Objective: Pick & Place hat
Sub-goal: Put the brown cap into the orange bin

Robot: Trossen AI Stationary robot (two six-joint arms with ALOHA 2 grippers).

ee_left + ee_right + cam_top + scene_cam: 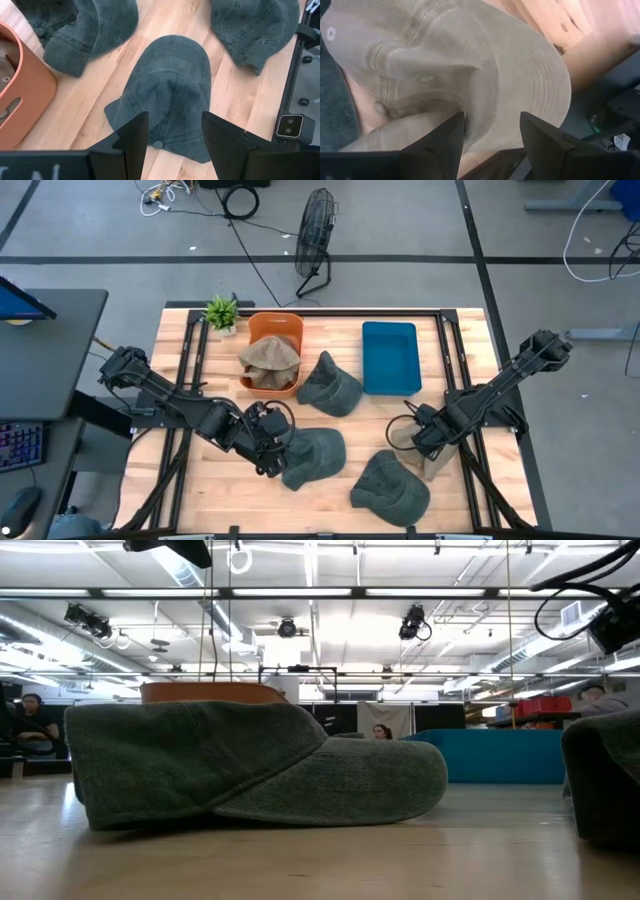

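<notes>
A dark green cap [315, 455] [170, 90] [250, 765] lies flat on the wooden table, near its front and left of centre. My left gripper [270, 442] [172, 142] is open at the cap's left end, a finger on either side of the crown's back, apparently above the cloth. A tan brimmed hat [425, 460] [470, 75] lies on the table at the right. My right gripper [420, 438] [492, 137] is open just over it, its fingers astride the brim. A second tan hat [270, 363] lies in the orange bin [290, 325]. My right gripper points almost straight down over the tan hat. One finger [447, 137] stands at a fold where crown meets brim [435, 107], the other over the brim's outer part. I cannot tell whether either finger touches the cloth.
Two more green hats lie on the table: one [330, 385] between the bins, one [390, 485] [605, 775] at the near edge. A blue bin [390, 358] [490, 755] stands right of the orange one. A small potted plant [221, 312] is at the far left corner.
</notes>
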